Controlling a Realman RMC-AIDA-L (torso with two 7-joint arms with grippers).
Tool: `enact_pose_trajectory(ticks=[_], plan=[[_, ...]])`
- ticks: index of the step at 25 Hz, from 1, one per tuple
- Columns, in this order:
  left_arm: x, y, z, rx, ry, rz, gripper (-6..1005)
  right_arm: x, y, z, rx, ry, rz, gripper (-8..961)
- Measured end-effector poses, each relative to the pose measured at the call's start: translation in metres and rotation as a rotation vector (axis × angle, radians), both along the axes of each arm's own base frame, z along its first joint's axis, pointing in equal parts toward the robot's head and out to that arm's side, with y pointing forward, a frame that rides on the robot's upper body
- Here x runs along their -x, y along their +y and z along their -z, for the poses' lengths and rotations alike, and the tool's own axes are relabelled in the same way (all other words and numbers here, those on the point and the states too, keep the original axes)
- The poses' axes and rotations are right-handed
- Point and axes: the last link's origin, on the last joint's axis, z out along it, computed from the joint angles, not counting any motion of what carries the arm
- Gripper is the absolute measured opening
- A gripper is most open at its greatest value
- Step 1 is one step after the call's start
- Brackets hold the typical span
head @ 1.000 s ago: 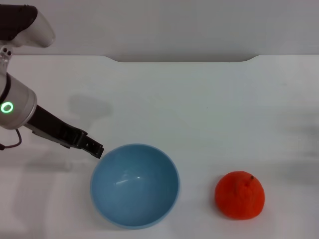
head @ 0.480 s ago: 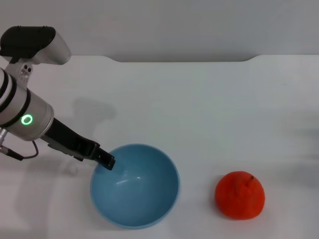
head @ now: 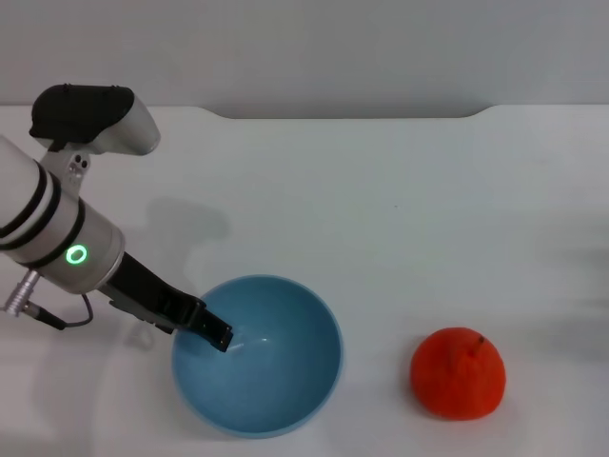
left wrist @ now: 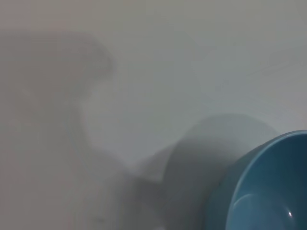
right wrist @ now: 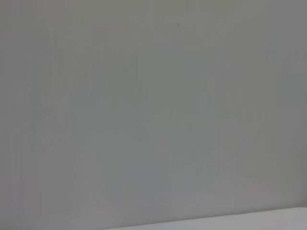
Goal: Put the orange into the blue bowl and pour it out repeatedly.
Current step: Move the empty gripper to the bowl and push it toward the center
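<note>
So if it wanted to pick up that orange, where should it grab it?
Probably from straight above, fingers closing across the widest part of the orange. It sits alone on the white table, well apart from the blue bowl, so every side is free. Its stem nub points up and away, so gripping the rounded flanks should hold better than pinching the top.

The blue bowl (left wrist: 268, 187) rests on the white table (left wrist: 158, 72), almost wholly in view.

White table (head: 400, 190) carries the blue bowl (head: 285, 400) (upright) and the orange (head: 458, 373).
</note>
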Motion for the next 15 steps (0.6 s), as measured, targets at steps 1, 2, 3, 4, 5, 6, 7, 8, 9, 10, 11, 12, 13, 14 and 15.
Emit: enact_pose_trajectory(ticks=[1,2,3,4,5,6,7,8,9,10,11,12,13,14,15], plan=[[-0.0001,0.0003,0.001,-0.001,0.001,0.003,770,-0.0002,-0.0003,0.0,0.0,0.0,0.0,536],[-0.0002,0.0006,0.0019,-0.002,0.002,0.006,764,-0.0004,-0.0006,0.0001,0.001,0.0,0.001,536],[-0.0003,0.0007,0.0022,-0.002,0.001,0.007,758,-0.0006,-0.0009,0.0001,0.001,-0.001,0.002,536],[-0.0004,0.0009,0.0025,-0.003,0.0,0.007,752,-0.0007,-0.0011,0.0002,0.001,-0.001,0.002,536],[-0.0006,0.0007,0.0028,-0.002,-0.003,0.006,746,-0.001,-0.0014,0.0002,0.001,-0.001,0.003,536],[-0.0007,0.0005,0.0031,-0.001,-0.005,0.005,740,-0.0011,-0.0016,0.0001,0.001,-0.001,0.003,535],[-0.0008,0.0002,0.0037,0.002,-0.01,0.003,735,-0.0013,-0.0017,0.0,0.001,-0.001,0.004,535],[-0.001,-0.0004,0.0043,0.006,-0.016,0.0,729,-0.0015,-0.0018,-0.0003,0.001,-0.002,0.004,535],[-0.0009,-0.0009,0.0047,0.01,-0.02,-0.002,723,-0.0017,-0.0018,-0.0006,0.001,-0.002,0.004,535],[-0.0007,-0.0012,0.0049,0.012,-0.022,-0.004,717,-0.0018,-0.0018,-0.0008,0.0,-0.002,0.004,535],[0.0001,-0.002,0.0055,0.019,-0.024,-0.006,661,-0.0019,-0.0017,-0.001,0.0,-0.003,0.004,535],[0.0008,-0.0027,0.0058,0.026,-0.025,-0.008,605,-0.002,-0.0017,-0.0012,0.0,-0.003,0.004,535],[0.0017,-0.0037,0.0065,0.038,-0.029,-0.011,549,-0.0021,-0.0016,-0.0016,0.0,-0.004,0.004,535],[0.002,-0.0042,0.0065,0.043,-0.031,-0.011,493,-0.0021,-0.0016,-0.0016,0.0,-0.004,0.004,535],[0.002,-0.0042,0.0065,0.043,-0.031,-0.011,453,-0.0024,-0.0018,-0.0019,0.0,-0.005,0.005,535]])
